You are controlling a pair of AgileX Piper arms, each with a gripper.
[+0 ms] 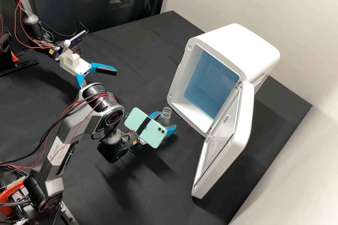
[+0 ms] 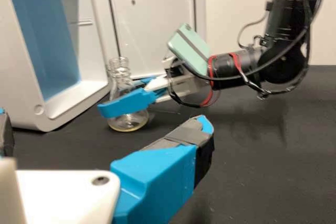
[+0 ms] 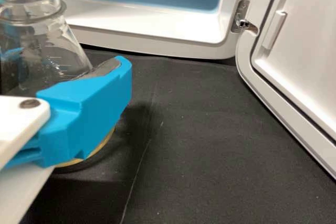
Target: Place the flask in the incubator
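A clear glass flask (image 1: 166, 113) (image 2: 121, 85) (image 3: 37, 40) stands upright on the black bench (image 1: 148, 52), just in front of the open white incubator (image 1: 246, 49). My right gripper (image 1: 163, 122) is shut on the flask's body, one blue finger (image 3: 86, 103) pressed against the glass and the other behind it. In the left wrist view that same gripper's finger (image 2: 128, 102) crosses the flask. My left gripper (image 1: 93, 75) hangs open above the bench at the far left, well away from the flask, with nothing between its fingers (image 2: 173, 163).
The incubator's blue interior (image 1: 211, 81) faces the arms. Its door (image 1: 229, 137) is swung wide, standing to the right of the flask. A mint-green phone (image 1: 146, 127) (image 2: 189, 48) is strapped to the right wrist. Cables trail at the left edge.
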